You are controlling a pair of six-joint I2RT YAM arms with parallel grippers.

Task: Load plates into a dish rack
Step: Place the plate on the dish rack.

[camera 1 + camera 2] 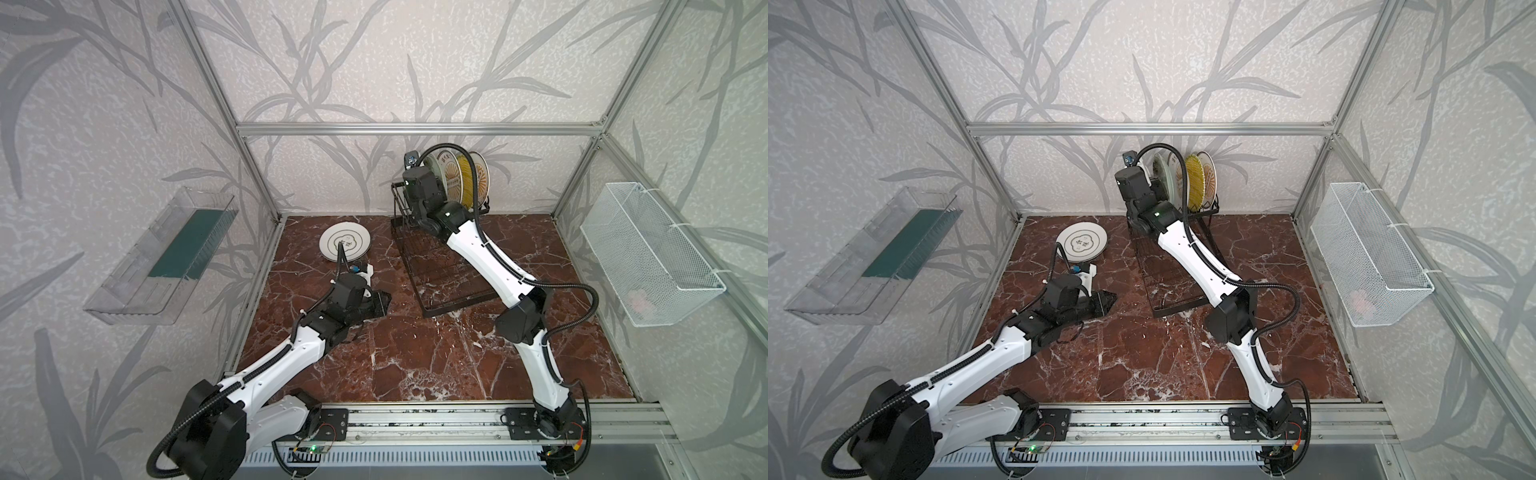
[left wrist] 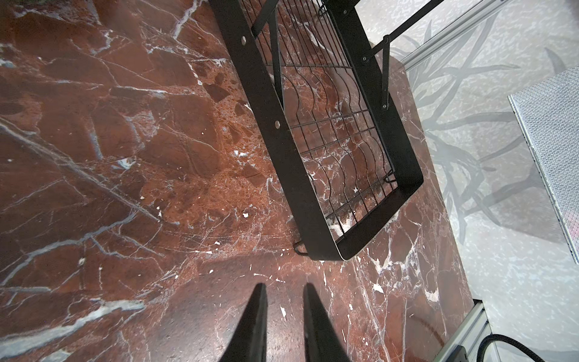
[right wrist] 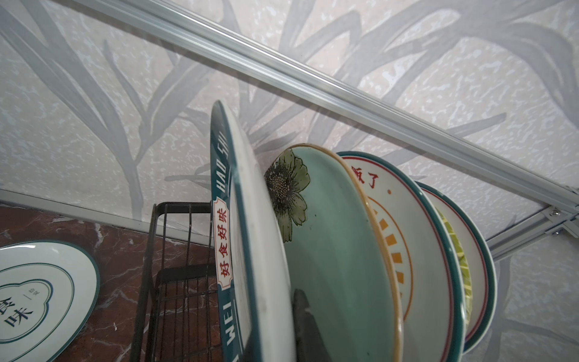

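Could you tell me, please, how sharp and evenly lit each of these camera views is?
In both top views, the light is even, and wide-angle perspective splays the frame posts outward. In the left wrist view, the left gripper throws a soft shadow on the sharp marble table. In the right wrist view, the lettered plate reads crisp, while the finger beside it is blurred.

The dish rack [image 1: 457, 305] stands at the back of the table [image 1: 415, 357], right of centre; five plates [image 1: 453, 174] stand on edge, side by side, in its rear slots; a sixth plate [image 1: 357, 239] lies flat on the table, left of the rack; the left gripper [image 1: 384, 300] hangs just in front of that plate; a tray [image 1: 116, 291] hangs on the left wall, a basket [image 1: 648, 257] on the right wall.
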